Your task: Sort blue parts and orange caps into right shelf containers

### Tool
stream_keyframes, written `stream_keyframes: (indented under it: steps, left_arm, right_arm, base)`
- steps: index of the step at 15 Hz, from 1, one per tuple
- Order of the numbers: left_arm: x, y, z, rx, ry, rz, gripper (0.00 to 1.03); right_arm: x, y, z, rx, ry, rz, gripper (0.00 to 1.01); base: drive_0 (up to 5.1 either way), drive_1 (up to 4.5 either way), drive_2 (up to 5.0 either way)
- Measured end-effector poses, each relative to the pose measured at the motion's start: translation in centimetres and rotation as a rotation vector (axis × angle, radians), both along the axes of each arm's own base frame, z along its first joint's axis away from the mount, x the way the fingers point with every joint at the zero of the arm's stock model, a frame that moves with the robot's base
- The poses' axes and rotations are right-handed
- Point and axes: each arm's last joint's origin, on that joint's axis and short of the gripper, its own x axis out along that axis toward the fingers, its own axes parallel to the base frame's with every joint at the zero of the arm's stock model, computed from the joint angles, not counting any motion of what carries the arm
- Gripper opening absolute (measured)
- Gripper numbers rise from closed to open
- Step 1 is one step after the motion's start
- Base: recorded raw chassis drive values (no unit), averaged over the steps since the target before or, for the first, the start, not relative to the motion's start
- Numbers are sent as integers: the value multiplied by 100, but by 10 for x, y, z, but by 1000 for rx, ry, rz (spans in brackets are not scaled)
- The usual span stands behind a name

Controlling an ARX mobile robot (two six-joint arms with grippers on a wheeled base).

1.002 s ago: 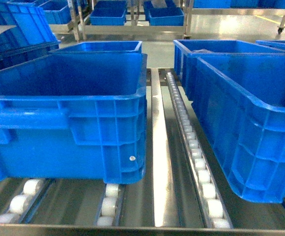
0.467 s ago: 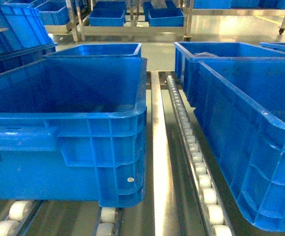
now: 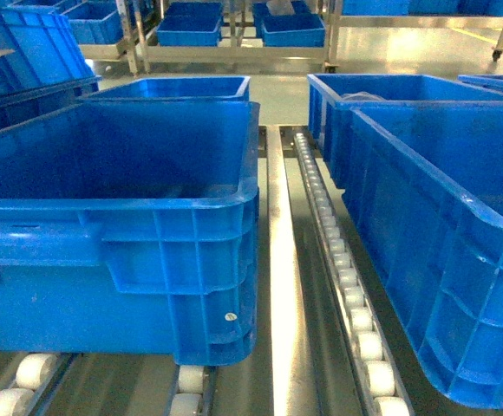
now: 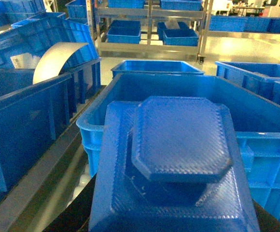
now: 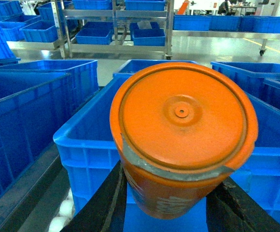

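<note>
Left claw (image 4: 171, 215) clamped on a blue part (image 4: 178, 159), a textured piece with an octagonal raised top on a squarer base, filling the lower middle of the left wrist view; only dark finger edges visible at the bottom corners. Just beyond it, an open blue crate (image 4: 145, 82), and another behind that. Right claw (image 5: 169, 212) closed around an orange cap (image 5: 182, 133), round with a small dimple at its centre and a grey band under its rim, black fingers (image 5: 106, 203) flanking its sides. Behind the cap, a second blue crate (image 5: 82, 140). In the head view, no claw visible; two large blue crates side by side, the left crate (image 3: 182, 260) and the right crate (image 3: 442, 260), on the steel shelf (image 3: 282, 286), with a line of white rollers (image 3: 347, 286) running between them. Farther racks with more blue crates in the background.
</note>
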Motion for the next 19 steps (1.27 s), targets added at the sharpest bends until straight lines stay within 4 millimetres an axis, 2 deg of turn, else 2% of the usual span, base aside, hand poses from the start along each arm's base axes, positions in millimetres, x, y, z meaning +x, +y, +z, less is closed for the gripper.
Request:
stream_keyframes:
  steps: [19]
  left_arm:
    - [0,0,0,0,0,0,43]
  right_arm:
    - [0,0,0,0,0,0,40]
  base:
    - [0,0,0]
